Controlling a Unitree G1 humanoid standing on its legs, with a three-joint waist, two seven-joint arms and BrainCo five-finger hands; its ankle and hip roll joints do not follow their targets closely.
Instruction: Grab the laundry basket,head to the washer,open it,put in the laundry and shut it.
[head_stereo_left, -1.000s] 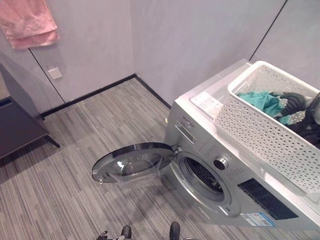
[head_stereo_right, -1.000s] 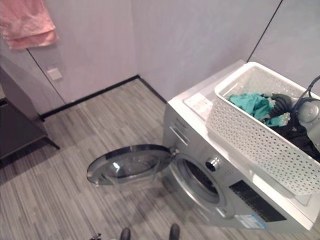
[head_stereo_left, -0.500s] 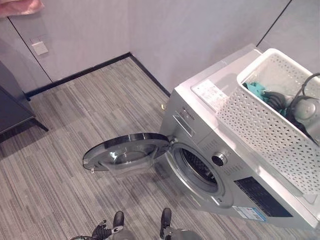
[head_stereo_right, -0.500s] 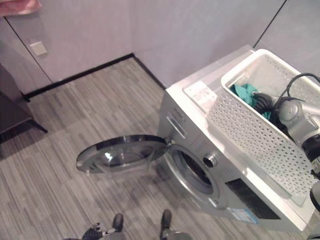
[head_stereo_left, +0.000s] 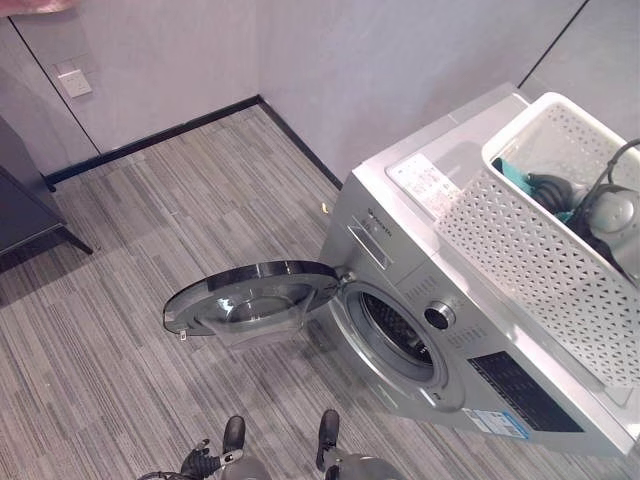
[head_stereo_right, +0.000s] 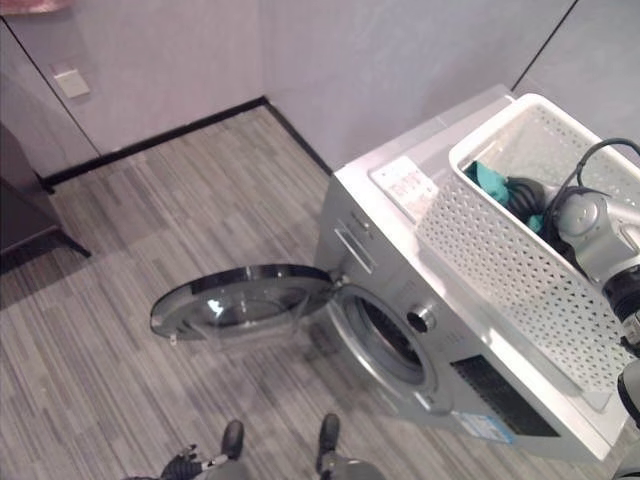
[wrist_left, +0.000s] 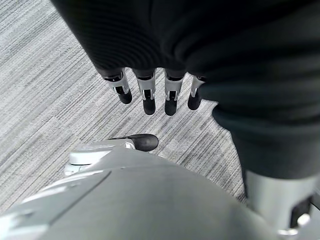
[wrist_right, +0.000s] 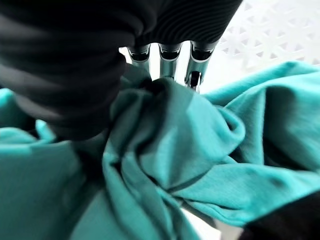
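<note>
A silver front-loading washer (head_stereo_left: 400, 250) stands against the wall, its round door (head_stereo_left: 250, 295) swung wide open to the left and the drum opening (head_stereo_left: 400, 340) exposed. On its top at the right sits a white perforated laundry basket (head_stereo_left: 520, 250). Teal cloth (head_stereo_left: 512, 172) lies inside with darker laundry. My right hand (head_stereo_right: 525, 195) reaches down into the basket. Seen from the right wrist, its fingers (wrist_right: 167, 55) dig into the bunched teal cloth (wrist_right: 190, 130) and grip it. My left hand (wrist_left: 150, 95) hangs low over the carpet with relaxed, straight fingers, holding nothing.
A dark cabinet (head_stereo_left: 25, 215) stands at the left wall. A white wall plate (head_stereo_left: 72, 82) sits above the black baseboard (head_stereo_left: 150, 140). Striped grey carpet (head_stereo_left: 150, 220) stretches in front of the washer and under the open door.
The camera has tilted down, so the pink cloth on the wall has slid nearly out of view. My right arm has pushed further into the basket, over the teal cloth. The door stays open.
</note>
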